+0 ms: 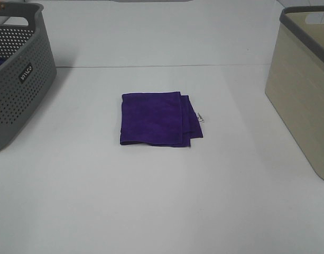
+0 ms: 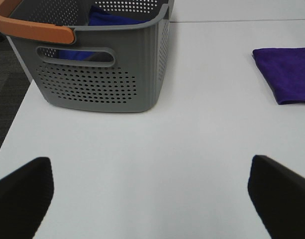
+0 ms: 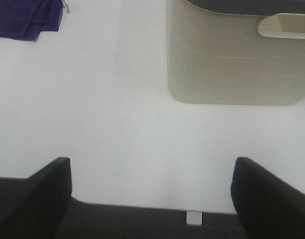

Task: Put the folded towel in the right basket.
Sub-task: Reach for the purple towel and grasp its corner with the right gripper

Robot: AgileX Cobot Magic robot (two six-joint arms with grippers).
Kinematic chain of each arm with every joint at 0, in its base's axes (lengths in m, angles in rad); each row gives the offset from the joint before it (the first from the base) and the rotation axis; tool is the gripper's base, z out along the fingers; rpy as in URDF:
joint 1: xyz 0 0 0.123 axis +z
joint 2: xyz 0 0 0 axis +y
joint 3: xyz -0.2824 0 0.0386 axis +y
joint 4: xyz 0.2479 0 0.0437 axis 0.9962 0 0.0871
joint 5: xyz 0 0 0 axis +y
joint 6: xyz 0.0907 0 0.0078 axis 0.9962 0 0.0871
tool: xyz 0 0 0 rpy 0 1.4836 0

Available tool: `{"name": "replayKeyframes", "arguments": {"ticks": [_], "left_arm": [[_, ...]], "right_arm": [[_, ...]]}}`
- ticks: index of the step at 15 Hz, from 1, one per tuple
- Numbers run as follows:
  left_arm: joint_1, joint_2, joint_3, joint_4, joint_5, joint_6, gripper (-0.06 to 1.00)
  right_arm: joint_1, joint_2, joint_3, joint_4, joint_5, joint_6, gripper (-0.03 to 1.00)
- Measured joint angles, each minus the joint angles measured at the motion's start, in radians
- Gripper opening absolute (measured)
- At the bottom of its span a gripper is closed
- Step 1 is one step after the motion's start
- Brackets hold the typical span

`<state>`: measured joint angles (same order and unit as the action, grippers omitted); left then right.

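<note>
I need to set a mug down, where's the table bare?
Bare table lies in front of the folded purple towel, between it and the grey perforated basket, and between it and the beige basket. Only the side edges and the towel's spot are taken.

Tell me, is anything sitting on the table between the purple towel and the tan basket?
Nothing. In the exterior high view, only bare white table lies between the purple towel and the tan basket; the right wrist view agrees.
</note>
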<state>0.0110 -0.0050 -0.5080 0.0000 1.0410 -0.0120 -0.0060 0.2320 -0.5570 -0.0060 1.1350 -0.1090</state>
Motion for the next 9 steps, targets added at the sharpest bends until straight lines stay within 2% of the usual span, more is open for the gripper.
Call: {"name": "replayKeyframes", "arguments": {"ticks": [1,2,6,9], "left_arm": [[0.0,0.0,0.0,0.0,0.0,0.0,0.99],[0.0,0.0,0.0,0.0,0.0,0.0,0.99],[0.0,0.0,0.0,0.0,0.0,0.0,0.99],[0.0,0.0,0.0,0.0,0.0,0.0,0.99]], "right_arm": [[0.0,0.112,-0.056,0.006,0.021,0.0,0.85],[0.0,0.352,-0.188,0.053,0.049,0.0,0.85],[0.0,0.675,-0.385,0.219,0.05,-0.008,0.85],[0.0,0.9,-0.518,0.284,0.059,-0.008,0.83]]}}
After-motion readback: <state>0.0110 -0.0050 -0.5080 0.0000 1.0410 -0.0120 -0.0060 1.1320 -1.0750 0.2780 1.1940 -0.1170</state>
